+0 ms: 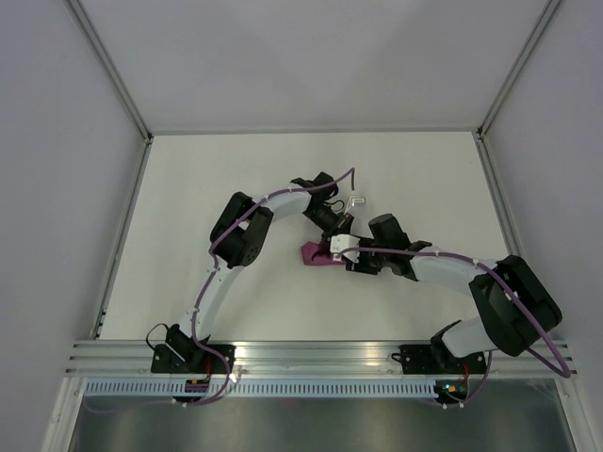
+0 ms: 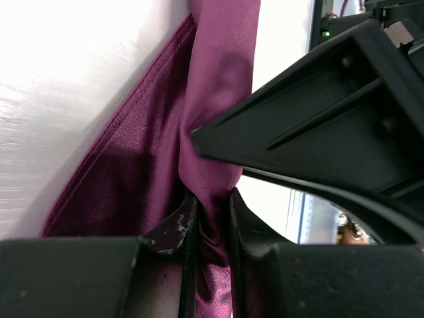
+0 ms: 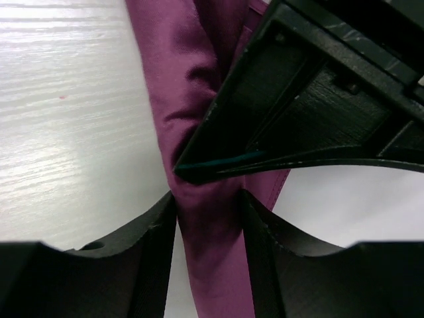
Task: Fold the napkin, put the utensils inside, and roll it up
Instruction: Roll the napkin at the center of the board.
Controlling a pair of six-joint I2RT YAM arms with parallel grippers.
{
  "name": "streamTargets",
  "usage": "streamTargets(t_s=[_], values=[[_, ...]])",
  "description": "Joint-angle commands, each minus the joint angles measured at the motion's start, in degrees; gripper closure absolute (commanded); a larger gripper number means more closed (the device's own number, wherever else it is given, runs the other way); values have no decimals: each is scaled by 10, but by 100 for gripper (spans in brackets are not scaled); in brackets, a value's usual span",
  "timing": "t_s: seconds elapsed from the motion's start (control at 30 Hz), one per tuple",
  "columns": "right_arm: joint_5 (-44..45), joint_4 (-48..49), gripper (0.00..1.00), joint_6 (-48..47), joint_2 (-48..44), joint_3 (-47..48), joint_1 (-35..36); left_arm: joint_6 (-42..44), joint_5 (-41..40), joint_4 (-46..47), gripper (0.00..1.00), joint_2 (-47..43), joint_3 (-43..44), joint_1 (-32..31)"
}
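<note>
Bunched napkin (image 1: 316, 254) lies mid-tabletop (image 1: 217, 169); left pincer (image 2: 209, 212) pinches its fabric, probably anchoring it, while right pincer (image 3: 209, 205) straddles it, likely to tighten, grip unclear.

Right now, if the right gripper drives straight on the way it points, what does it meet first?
The right gripper meets the napkin at once: it lies between the fingers. Just beyond, the left gripper pinches that cloth, probably the first hard contact; depth unclear.
</note>
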Motion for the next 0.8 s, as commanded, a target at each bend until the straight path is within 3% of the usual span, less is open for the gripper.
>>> streamTargets(t_s=[0.0, 0.1, 0.2, 0.23, 0.33, 0.53, 0.77], values=[[30, 47, 52, -6, 21, -8, 12, -7, -44, -28, 98, 37, 3, -5], [32, 39, 63, -13, 28, -9, 14, -5, -44, -30, 97, 34, 5, -5], [32, 14, 78, -19, 33, -6, 13, -5, -46, -31, 84, 20, 7, -3], [29, 7, 80, -21, 37, -3, 13, -9, -48, -30, 74, 15, 11, 0], [25, -25, 86, -25, 42, 7, 13, -21, -64, -22, 64, -8, 16, 6], [-9, -96, 87, -31, 53, 31, 0, -52, -112, 24, 57, -81, 1, 29], [-87, -221, 88, -62, 111, 130, -49, -103, -192, 108, 56, -159, -54, 59]])
